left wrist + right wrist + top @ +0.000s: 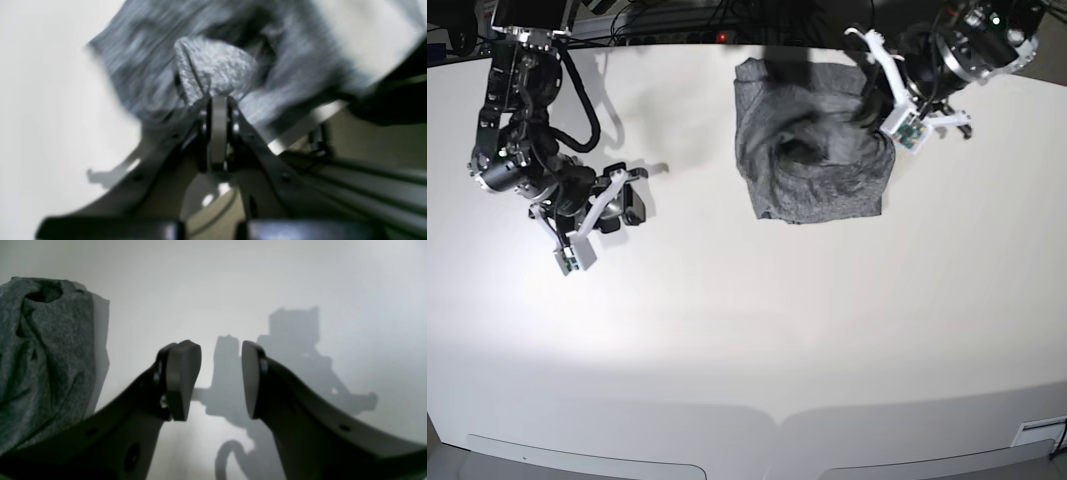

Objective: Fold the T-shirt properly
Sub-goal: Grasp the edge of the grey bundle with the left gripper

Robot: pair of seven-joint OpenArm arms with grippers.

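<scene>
The heather-grey T-shirt [812,150] lies bunched in a rumpled heap at the back middle of the white table [747,330]. My left gripper [865,112] is at the heap's right upper edge. In the blurred left wrist view this gripper [218,100] is shut on a pinched fold of the T-shirt [213,63]. My right gripper [634,197] hovers over bare table well left of the shirt. In the right wrist view it [221,380] is open with nothing between its fingers, and a part of the T-shirt [43,350] shows at the left edge.
Dark cables and frame parts [677,15] run along the table's back edge. The table's front edge [777,425] curves across the bottom. The right arm's shadow [283,373] falls on the white surface.
</scene>
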